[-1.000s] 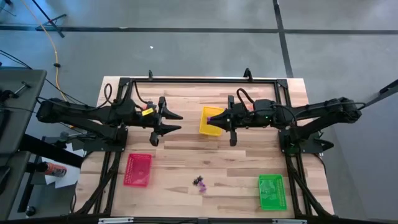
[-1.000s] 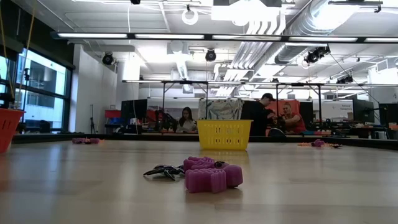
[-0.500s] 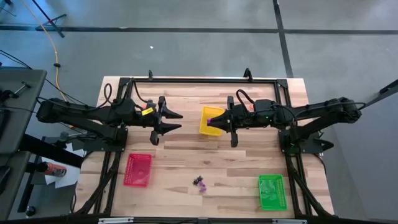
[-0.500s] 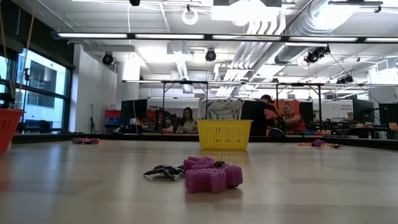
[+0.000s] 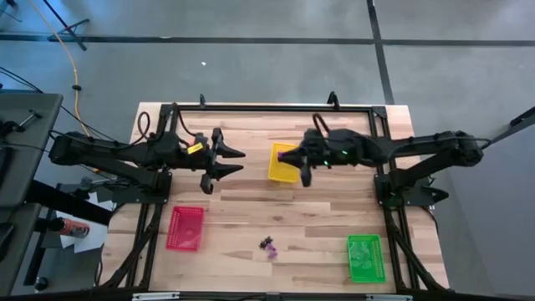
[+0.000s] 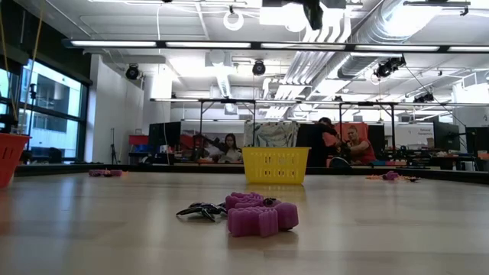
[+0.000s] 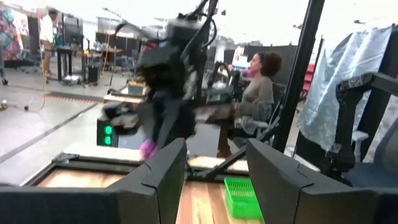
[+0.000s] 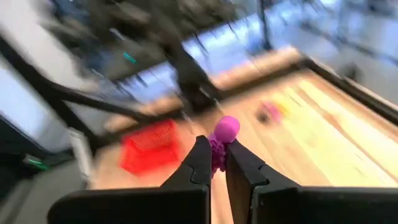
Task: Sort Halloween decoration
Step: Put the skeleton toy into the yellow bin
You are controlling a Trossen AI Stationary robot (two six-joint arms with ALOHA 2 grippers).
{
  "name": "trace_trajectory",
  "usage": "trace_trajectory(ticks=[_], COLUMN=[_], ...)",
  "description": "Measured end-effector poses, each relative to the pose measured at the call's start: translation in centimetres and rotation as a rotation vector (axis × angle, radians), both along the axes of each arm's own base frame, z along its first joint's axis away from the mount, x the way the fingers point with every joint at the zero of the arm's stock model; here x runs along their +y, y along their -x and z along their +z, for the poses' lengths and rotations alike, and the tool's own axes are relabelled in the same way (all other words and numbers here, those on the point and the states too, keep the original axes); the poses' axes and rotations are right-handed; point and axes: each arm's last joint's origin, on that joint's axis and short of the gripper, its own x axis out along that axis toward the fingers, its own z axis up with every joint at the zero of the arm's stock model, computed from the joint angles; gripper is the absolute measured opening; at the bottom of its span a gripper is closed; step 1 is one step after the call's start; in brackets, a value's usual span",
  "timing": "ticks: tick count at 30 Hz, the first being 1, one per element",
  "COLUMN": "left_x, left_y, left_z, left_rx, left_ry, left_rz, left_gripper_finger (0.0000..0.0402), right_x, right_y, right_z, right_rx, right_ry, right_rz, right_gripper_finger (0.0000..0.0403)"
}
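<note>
Your right gripper (image 5: 291, 156) is up over the yellow tray (image 5: 282, 166), which sits near the middle of the table (image 5: 251, 192), toward the far edge. Its fingers are clamped on a small purple trinket (image 8: 222, 138); you can see it pinched between the fingertips (image 8: 202, 163) in the right wrist view, its rounded top poking up above them.

Your left gripper (image 5: 232, 163) waits over the left half of the table, well apart from the yellow tray, with its fingers spread and nothing between them.

Some of the other decorations lie loose on the wood near the front edge, between the red tray (image 5: 185, 228) at the front left and the green tray (image 5: 364, 256) at the front right corner. From the low view you get two chunky purple pieces (image 6: 260, 215) touching each other and a flat black piece (image 6: 200, 210) just beside them.

People (image 6: 348, 145) sit in the room beyond the table.
</note>
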Motion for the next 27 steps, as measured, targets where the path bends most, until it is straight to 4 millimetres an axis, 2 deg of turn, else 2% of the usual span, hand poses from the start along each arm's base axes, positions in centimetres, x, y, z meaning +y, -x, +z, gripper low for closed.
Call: trace_trajectory(ticks=[4,9,13,20,27], left_x=[0.0,0.0,0.0,0.0,0.0], left_y=[0.0,0.1,0.1,0.1,0.1], left_z=[0.2,0.4,0.4,0.3,0.3], left_rx=[-0.025,-0.036,-0.034,-0.029,-0.029], left_ry=[0.002,0.003,0.034,0.053,0.053], left_rz=[0.0,0.0,-0.005,-0.008,-0.008], left_gripper_finger=[0.0161,0.0161,0.0161,0.0161,0.0161], right_x=[-1.9,-5.1,-6.8,-8.3,-8.6], right_y=[-2.1,-4.3,-5.5,-7.5,-8.6], right_z=[-0.4,-3.7,-7.4,-12.9,-17.0], right_rx=[0.235,0.576,0.77,0.917,1.012], right_ry=[0.022,-0.004,-0.085,-0.182,-0.206], right_rz=[-0.044,-0.125,-0.194,-0.166,-0.159], right_gripper_finger=[0.0008,0.0008,0.0008,0.0008,0.0008])
